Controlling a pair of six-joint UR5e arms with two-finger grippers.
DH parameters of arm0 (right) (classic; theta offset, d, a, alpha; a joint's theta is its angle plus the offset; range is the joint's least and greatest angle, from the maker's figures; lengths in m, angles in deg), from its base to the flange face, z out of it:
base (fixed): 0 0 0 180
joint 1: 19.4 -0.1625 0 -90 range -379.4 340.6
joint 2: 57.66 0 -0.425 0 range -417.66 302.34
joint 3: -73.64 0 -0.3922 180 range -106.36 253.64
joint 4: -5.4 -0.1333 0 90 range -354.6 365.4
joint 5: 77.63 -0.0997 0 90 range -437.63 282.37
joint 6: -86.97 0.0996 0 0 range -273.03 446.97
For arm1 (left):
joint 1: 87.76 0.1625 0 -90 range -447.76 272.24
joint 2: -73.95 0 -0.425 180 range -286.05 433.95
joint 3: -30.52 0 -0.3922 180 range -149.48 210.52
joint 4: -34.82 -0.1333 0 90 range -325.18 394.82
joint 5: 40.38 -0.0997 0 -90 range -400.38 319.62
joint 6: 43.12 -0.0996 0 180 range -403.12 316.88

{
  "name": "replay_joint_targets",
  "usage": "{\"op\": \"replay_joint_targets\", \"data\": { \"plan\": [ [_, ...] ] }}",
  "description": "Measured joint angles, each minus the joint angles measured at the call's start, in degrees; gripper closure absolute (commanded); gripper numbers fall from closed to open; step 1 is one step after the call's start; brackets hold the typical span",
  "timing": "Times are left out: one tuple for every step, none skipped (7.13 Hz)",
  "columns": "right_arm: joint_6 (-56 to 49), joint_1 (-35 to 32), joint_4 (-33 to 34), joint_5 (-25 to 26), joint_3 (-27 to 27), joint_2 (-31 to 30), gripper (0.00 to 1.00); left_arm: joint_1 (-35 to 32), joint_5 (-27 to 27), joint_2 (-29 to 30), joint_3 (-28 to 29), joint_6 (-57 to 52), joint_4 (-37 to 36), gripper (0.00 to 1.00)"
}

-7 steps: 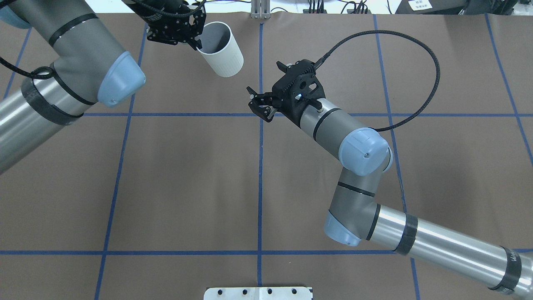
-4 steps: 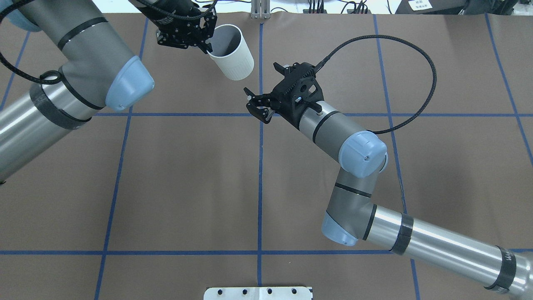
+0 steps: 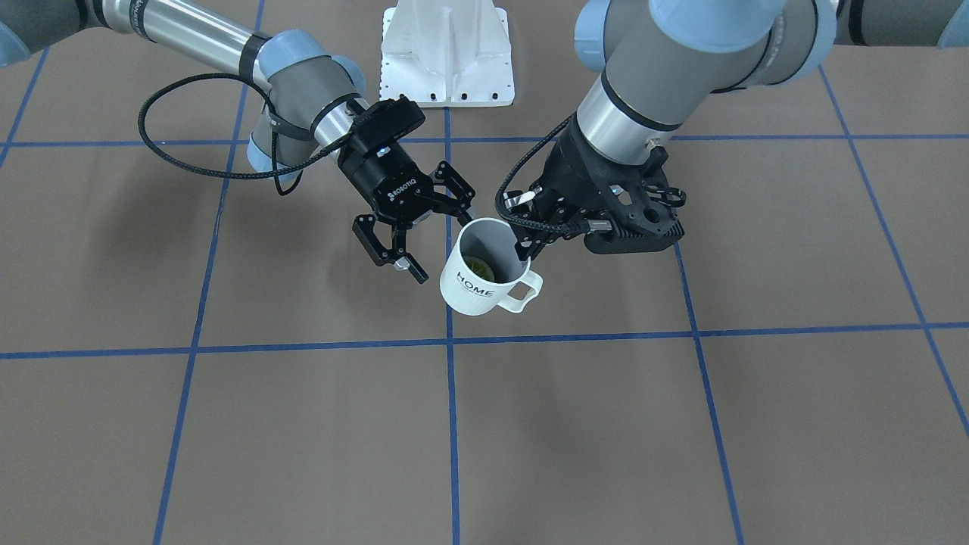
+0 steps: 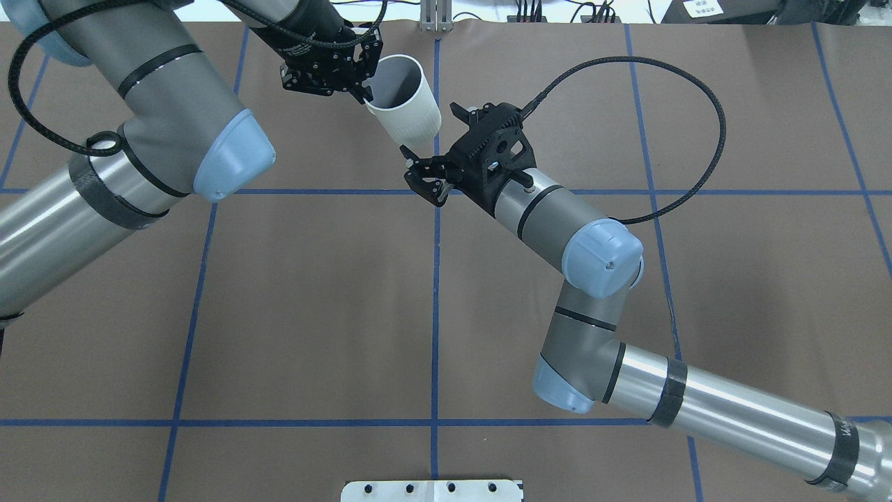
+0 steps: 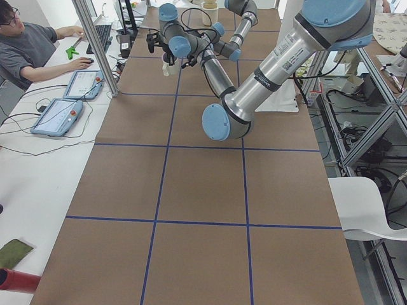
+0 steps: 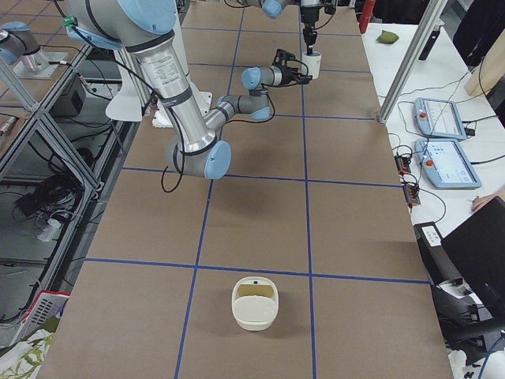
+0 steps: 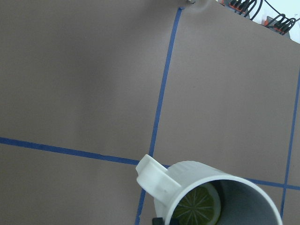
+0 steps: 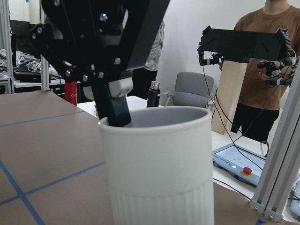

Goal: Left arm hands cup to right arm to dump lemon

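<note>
Brown paper with blue tape lines covers the table (image 3: 681, 424) in the front-facing view. Over it the thick left arm (image 3: 666, 68) reaches down, and the left gripper (image 3: 524, 244) is pinched on the rim of the white ribbed mug (image 3: 471, 294), next to the loop handle. The mug tilts, its "HOME" lettering facing the camera, and a yellowish-green lemon slice (image 3: 478, 266) lies inside. The slimmer right arm (image 3: 303, 83) holds the right gripper (image 3: 443, 238) just beside the mug, jaws spread wide and gripping nothing. Whether a finger touches the mug I cannot tell.

Overhead, the mug hangs close to the table's far edge, beside the centre tape line, its grey mouth turned toward the left gripper. The right gripper's fingers sit just beside the mug.

From the left end, both grippers and the mug are small and far. An operator (image 5: 32, 44) sits at a side desk.

From the right end, a cream tub (image 6: 254, 304) stands on the near part of the table, well apart from the arms.

On the left wrist camera, the lemon slice shows its spoked face on the mug's bottom.

On the right wrist camera, the mug fills the middle, and one black finger (image 8: 115, 110) of the left gripper dips inside its rim.
</note>
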Motion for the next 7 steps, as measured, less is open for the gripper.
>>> {"op": "replay_joint_targets", "data": {
  "plan": [
    [-0.1, 0.0, 0.1, 0.0, 0.0, 0.0, 0.03, 0.2, -0.1, 0.1, 0.0, 0.1, 0.0, 1.00],
    [-0.2, 0.0, 0.1, 0.0, 0.0, 0.0, 0.03, 0.2, -0.1, 0.3, 0.0, 0.2, 0.0, 1.00],
    [-0.4, 0.0, 0.1, 0.0, 0.0, 0.0, 0.03, 0.3, -0.1, 0.5, 0.0, 0.5, 0.0, 1.00],
    [-0.8, 0.0, 0.1, 0.0, 0.1, 0.0, 0.03, 0.4, -0.1, 0.8, 0.0, 0.8, 0.0, 1.00],
    [-1.1, 0.0, 0.1, 0.1, 0.1, 0.0, 0.03, 0.6, -0.1, 0.9, 0.0, 1.0, -0.1, 1.00],
    [-1.4, 0.0, 0.1, 0.1, 0.1, 0.0, 0.03, 0.8, -0.2, 0.9, 0.0, 1.2, -0.1, 1.00],
    [-1.5, 0.0, 0.1, 0.1, 0.1, 0.0, 0.03, 0.9, -0.3, 1.0, -0.1, 1.4, -0.1, 1.00]
  ]
}}
